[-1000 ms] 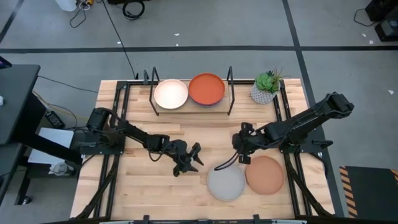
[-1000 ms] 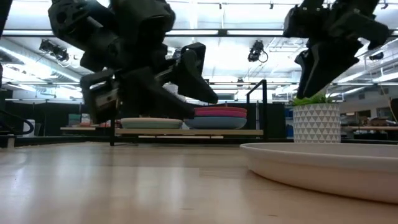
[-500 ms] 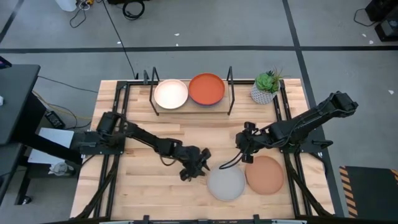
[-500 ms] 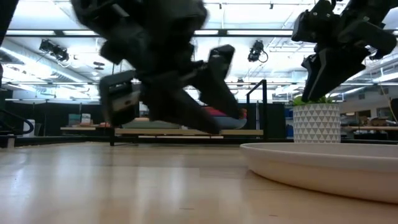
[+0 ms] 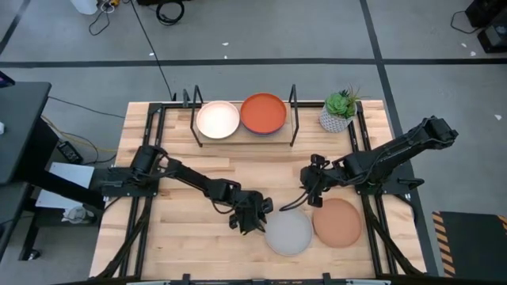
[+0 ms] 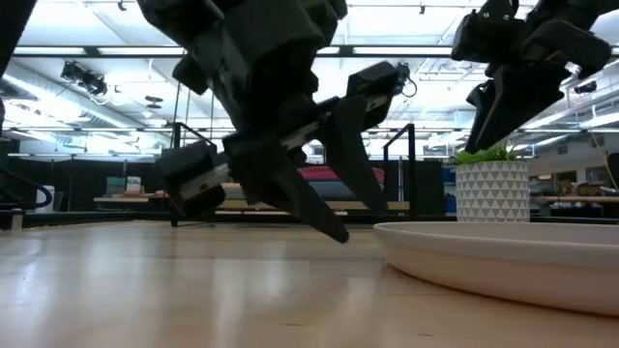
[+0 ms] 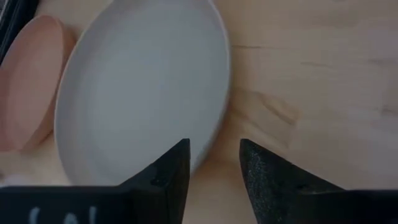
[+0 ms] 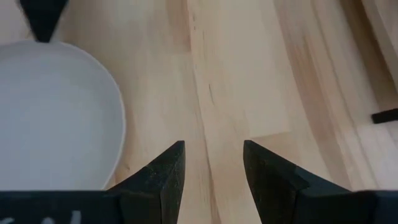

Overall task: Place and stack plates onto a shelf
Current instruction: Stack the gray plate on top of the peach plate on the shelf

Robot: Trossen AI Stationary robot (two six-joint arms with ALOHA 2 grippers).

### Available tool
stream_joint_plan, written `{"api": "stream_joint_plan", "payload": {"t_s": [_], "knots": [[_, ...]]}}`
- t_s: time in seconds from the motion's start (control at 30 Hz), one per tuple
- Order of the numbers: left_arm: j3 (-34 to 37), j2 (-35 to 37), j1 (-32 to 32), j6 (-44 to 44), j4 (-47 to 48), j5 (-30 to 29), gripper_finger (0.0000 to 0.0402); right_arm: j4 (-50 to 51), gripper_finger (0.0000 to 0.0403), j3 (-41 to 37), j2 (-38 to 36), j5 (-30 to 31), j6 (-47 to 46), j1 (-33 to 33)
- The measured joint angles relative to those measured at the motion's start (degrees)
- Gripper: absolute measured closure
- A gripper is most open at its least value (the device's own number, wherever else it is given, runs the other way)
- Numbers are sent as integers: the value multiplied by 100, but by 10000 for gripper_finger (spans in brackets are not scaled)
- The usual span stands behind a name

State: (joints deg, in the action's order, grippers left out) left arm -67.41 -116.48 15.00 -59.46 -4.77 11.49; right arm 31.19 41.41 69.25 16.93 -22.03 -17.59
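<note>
The grey plate [image 5: 287, 233] lies flat on the table near its near edge, with the tan-brown plate [image 5: 337, 222] flat beside it on the right. My left gripper [image 5: 255, 218] is open and low at the grey plate's left rim. In the left wrist view its fingers [image 7: 180, 163] stand on either side of that rim [image 7: 214, 127]. My right gripper [image 5: 310, 196] is open and hovers above the table just beyond the grey plate [image 8: 56, 124]. On the shelf [image 5: 242, 133] at the far edge sit a cream plate [image 5: 217, 119] and an orange plate [image 5: 263, 113], the orange one topping a stack. My left gripper has one finger over the inside of the grey plate and one outside its left rim [image 7: 214, 127], slanting down from the table's left. I cannot tell whether either finger touches the rim. The plate lies flat on the table.
A potted plant [image 5: 339, 111] in a white pot stands to the right of the shelf. Black uprights [image 5: 293, 103] frame the shelf's ends. Bare wood lies between the shelf and the two arms and on the table's left half.
My left gripper has moved toward the table's right and near edges and down, from open table to the grey plate's left rim, staying open. My right gripper has barely shifted. The plates have stayed put.
</note>
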Motion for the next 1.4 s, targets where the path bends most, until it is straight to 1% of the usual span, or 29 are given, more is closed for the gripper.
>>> {"api": "stream_joint_plan", "payload": {"t_s": [0.2,0.37,0.47,0.6,0.87,0.93,1.0,1.1,1.27,1.4], "knots": [[2,-217,2,-167,-376,87,258,-44,234,0,-8,-24,19,20],[4,-247,2,-119,-405,198,260,-191,234,0,-7,-18,60,16],[4,-247,2,-86,-434,319,270,-205,234,-2,-4,24,61,9],[4,-247,-2,104,-454,527,299,-209,234,-4,-4,98,176,11],[4,-241,65,843,-202,539,379,-244,234,-4,-4,100,272,9],[-43,-176,98,960,17,530,390,-243,234,-4,-4,100,271,-16],[-107,-119,128,1178,268,479,391,-239,234,-4,-2,100,272,-55],[-173,163,138,1579,881,354,390,-199,234,-7,-2,147,272,-110],[-204,1028,3,2130,1883,97,392,-66,234,-7,-4,497,162,-242],[-201,1730,-319,2597,2895,29,393,-58,234,-7,-7,754,54,-362]]}}
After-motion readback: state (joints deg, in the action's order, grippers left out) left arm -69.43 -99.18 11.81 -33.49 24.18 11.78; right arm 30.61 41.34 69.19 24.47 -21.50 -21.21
